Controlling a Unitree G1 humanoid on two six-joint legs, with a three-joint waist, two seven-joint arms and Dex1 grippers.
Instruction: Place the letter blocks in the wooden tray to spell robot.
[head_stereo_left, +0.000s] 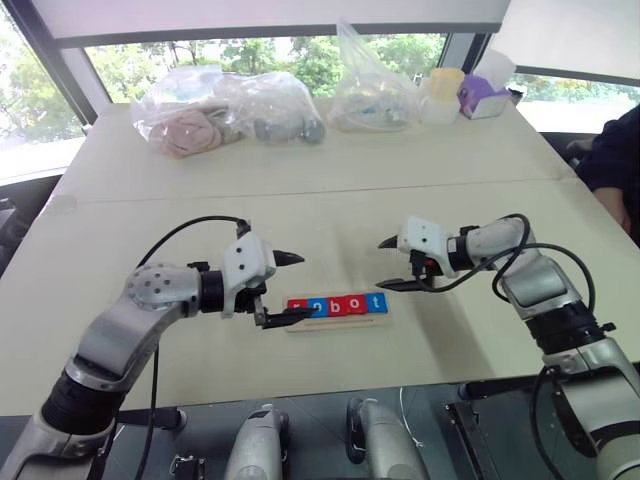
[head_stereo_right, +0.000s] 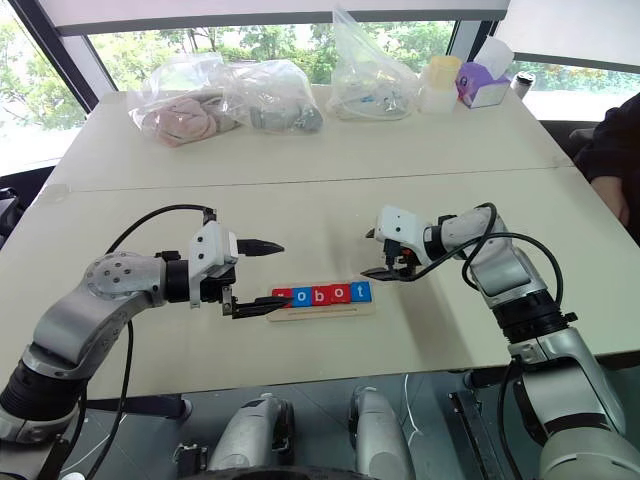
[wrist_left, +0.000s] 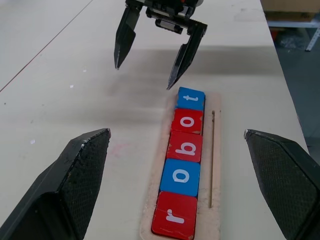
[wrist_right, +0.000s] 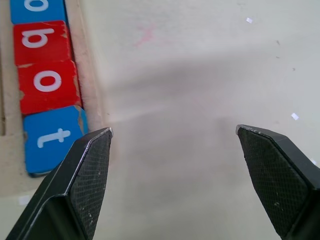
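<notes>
5 letter blocks in 1 wooden tray, spelling robot.

You have the tray on the counter holding the blocks in a row spelling robot, the left pincer at its left end, the right pincer just beyond its right end, bags far behind.
</notes>
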